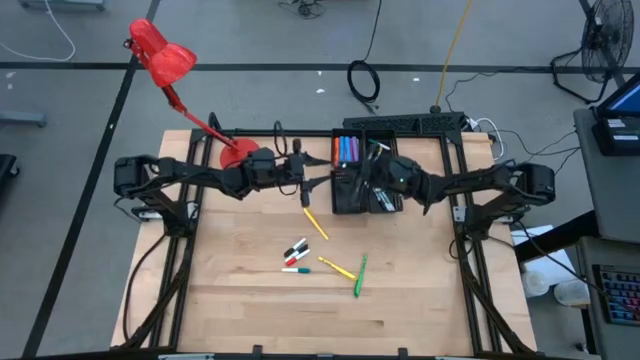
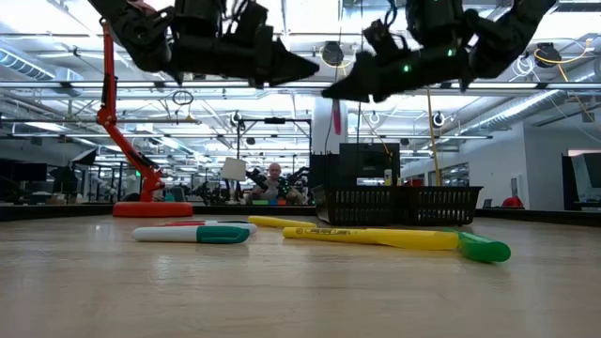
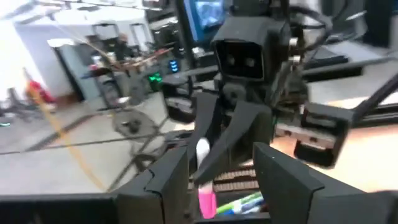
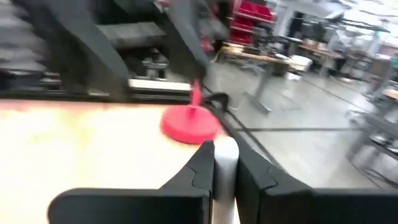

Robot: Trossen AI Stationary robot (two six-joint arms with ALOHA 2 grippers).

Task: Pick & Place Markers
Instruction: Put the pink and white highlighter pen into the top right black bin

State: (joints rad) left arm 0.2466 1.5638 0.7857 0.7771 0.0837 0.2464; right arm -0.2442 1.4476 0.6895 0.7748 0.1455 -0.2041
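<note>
Markers: one pink-and-white marker is pinched upright by the right gripper, above the black tray; seen hanging pink in the low view.
Right gripper: fingers pressed together on the marker's white end, held over the tray.
Left gripper: fingers spread, nothing gripped, just beside the right gripper, facing it.
Tray: blue, purple and orange markers are lying in its far compartment.
Table: several markers are left loose near the middle — yellow, green, white-capped ones.
Lamp: red, base at the table's far left corner.
</note>
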